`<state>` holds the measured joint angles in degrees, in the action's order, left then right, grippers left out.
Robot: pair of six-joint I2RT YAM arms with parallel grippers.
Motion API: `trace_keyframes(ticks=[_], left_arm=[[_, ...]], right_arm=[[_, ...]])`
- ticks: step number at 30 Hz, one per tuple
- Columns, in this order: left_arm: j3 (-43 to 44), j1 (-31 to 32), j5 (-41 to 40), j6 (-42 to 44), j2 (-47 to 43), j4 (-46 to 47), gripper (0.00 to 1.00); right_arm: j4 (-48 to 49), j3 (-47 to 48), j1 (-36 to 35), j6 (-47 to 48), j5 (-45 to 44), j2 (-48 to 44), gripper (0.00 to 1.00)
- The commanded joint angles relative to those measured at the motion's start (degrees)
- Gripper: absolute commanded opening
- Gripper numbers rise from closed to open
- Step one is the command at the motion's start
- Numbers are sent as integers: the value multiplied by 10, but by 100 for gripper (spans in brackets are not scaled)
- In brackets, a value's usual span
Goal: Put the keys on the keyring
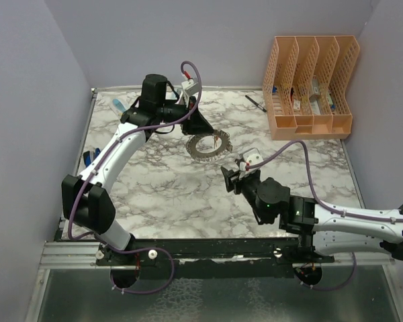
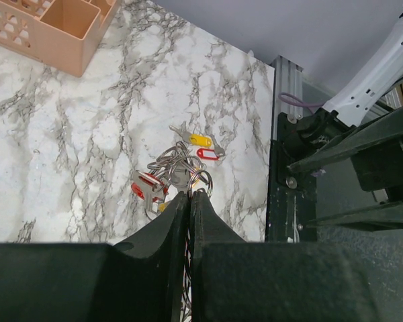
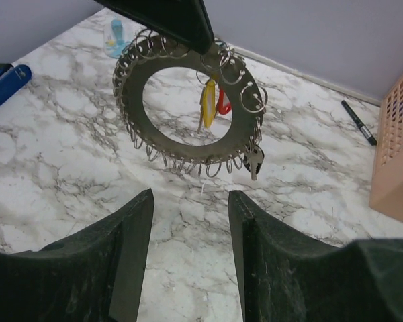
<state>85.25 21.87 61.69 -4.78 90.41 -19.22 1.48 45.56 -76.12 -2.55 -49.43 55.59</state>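
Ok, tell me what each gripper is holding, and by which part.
The left gripper is shut on the keyring, pinching its coiled rim at the top. The right gripper is open, holding nothing.

Overhead, the fixed camera looks down from above and behind the arm bases, taking in the whole marble table (image 1: 161, 188). The left wrist camera peers down along the left gripper (image 2: 190, 196), close on the keyring (image 2: 176, 162) just past its tips. The right wrist camera looks low across the table through the right gripper (image 3: 190, 198), with the keyring near, straight ahead. All three views share it.
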Motion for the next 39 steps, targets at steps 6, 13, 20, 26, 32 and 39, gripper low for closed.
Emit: trace_keyframes(ticks=[6, 13, 20, 26, 32, 39], left_arm=[[-33, -2, 24, -59, -48, 59, 0], [-50, -1, 30, -81, -57, 76, 0], [-58, -1, 33, -92, -58, 87, 0], [-60, -1, 34, -94, -58, 87, 0], [-60, -1, 35, -95, -60, 87, 0], [-58, -1, 39, -97, -60, 87, 0]], right_arm=[[211, -79, 24, 52, 33, -24, 48], [223, -52, 66, 47, 85, 30, 48], [241, -42, 106, 35, 132, 68, 46], [251, -35, 113, 32, 146, 93, 46], [268, -26, 125, 34, 160, 120, 46], [283, -23, 148, 29, 174, 136, 46]])
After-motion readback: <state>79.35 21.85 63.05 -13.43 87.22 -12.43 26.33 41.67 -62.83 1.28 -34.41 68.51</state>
